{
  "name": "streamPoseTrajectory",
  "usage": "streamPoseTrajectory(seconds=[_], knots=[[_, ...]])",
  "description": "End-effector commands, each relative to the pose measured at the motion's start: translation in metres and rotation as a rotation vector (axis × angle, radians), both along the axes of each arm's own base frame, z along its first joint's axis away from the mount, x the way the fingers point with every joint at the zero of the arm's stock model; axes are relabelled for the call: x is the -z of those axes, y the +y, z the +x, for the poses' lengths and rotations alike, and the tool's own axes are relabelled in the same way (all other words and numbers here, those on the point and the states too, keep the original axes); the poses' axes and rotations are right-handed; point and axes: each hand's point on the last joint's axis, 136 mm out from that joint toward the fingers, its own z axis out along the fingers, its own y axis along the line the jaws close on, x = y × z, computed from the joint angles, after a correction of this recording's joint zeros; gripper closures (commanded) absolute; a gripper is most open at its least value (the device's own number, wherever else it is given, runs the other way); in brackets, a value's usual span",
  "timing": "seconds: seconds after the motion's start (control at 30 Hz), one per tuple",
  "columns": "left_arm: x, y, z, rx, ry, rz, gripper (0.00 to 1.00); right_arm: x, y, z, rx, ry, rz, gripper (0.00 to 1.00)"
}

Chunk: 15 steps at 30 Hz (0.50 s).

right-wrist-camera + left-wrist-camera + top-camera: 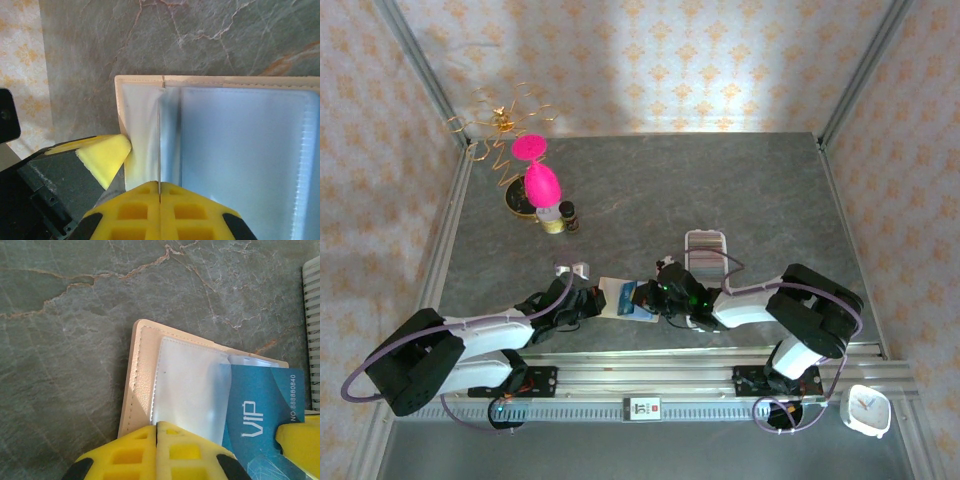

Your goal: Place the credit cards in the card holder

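My left hand (156, 426), fully closed, rests its tips on the near edge of the card holder (136, 385), I think to keep it open and flat on the bench (75, 315). My right hand (159, 185), closed too, leans low over the clear sleeve (240, 150). The blue card (260, 405) is in that hand's grip. I cannot tell if my left hand pinches something.

Credit card (262, 415) is held over card holder (141, 375).

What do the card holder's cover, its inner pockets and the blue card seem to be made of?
Card holder cover: beige leather or imitation, matte grain, stitched edge.
Inner pockets: clear soft plastic, glossy, with welded seams.
Blue card: probably stiff plastic, smooth printed face with white VIP lettering.
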Motion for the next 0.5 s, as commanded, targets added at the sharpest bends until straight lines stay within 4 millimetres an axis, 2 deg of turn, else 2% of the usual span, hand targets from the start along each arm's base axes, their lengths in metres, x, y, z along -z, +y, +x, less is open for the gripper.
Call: streamPoseTrajectory(seconds=[0.0,0.1,0.47], knots=[[0.005,0.007,-0.004,-0.020,0.011,0.022,1.00,-0.002,-0.006,0.004,0.020,-0.050,-0.042,1.00],[0.005,0.007,-0.004,-0.021,0.010,0.022,1.00,0.000,-0.010,0.006,0.023,-0.067,-0.073,1.00],[0.006,0.006,-0.004,-0.016,0.013,0.022,1.00,-0.005,0.000,0.004,0.001,-0.059,0.000,1.00]])
